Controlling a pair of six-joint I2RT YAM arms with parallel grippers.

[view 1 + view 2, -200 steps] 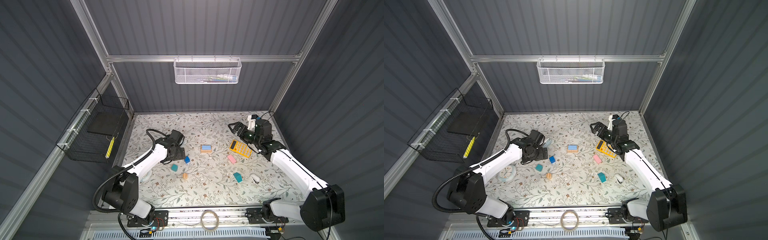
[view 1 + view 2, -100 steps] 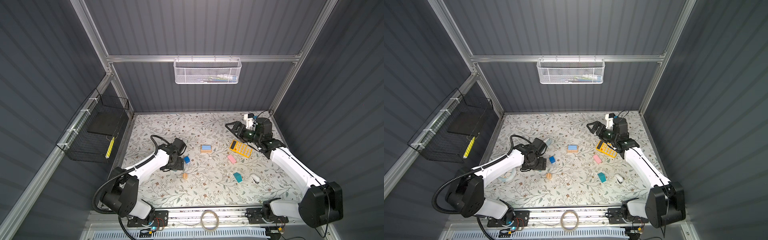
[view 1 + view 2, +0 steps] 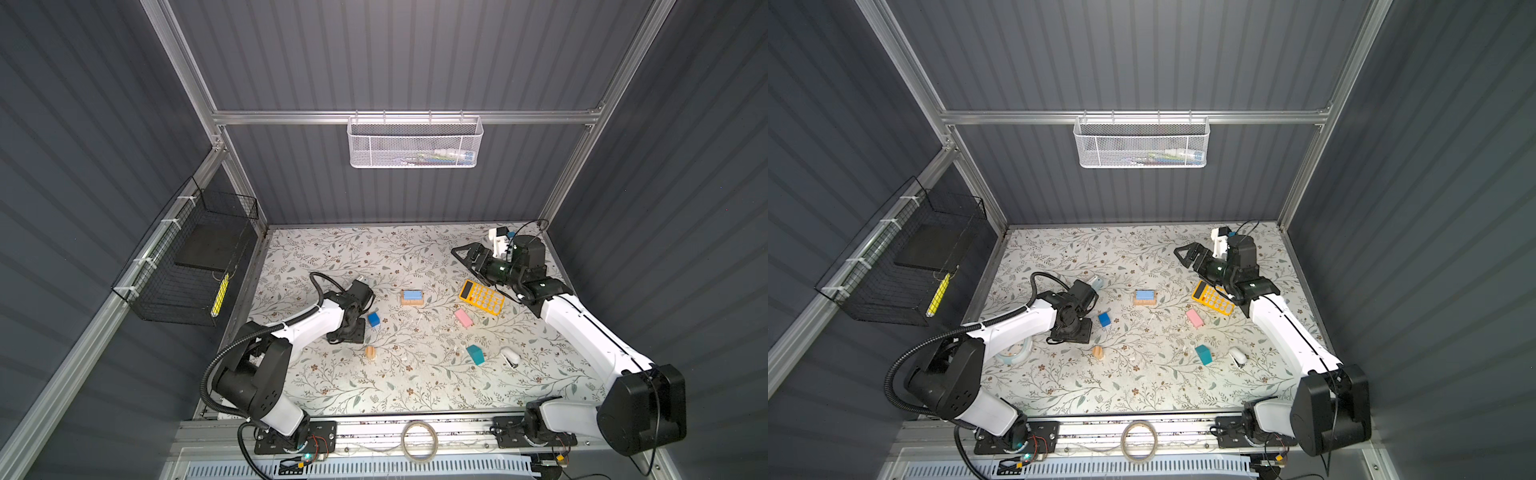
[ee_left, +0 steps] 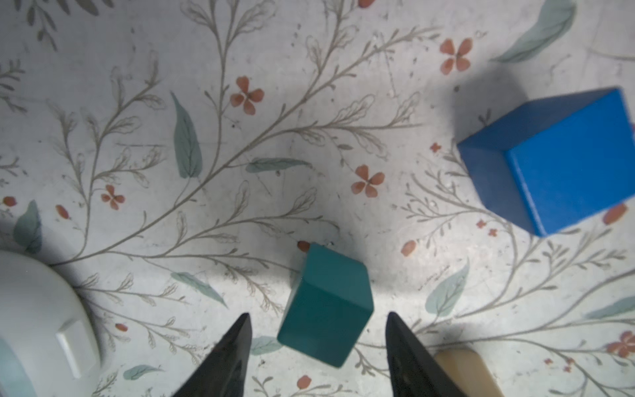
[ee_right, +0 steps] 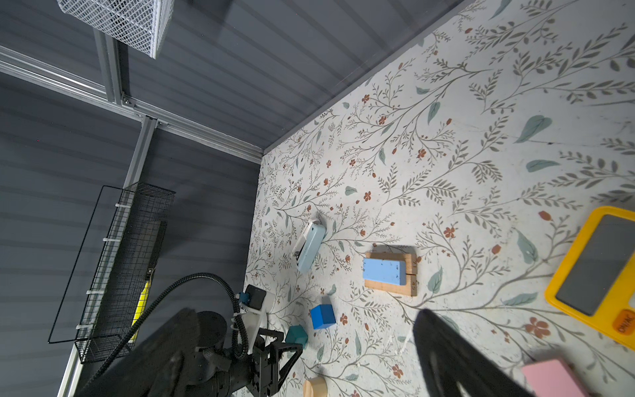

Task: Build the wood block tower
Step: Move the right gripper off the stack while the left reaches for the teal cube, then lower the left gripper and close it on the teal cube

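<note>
Fingers of the left gripper are standing apart on either side of the teal block, not touching it, apparently lining up a pinch, while the right gripper is hanging wide open and empty, the tan-and-blue base lying ahead of it.

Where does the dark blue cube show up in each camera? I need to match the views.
Both top views: dark blue cube just right of the left gripper.
Left wrist: cube at the frame edge, beyond the teal block.
Right wrist: cube between the left gripper and the light-blue-topped tan stack.
Shared landmark: the left gripper, next to it everywhere.
</note>
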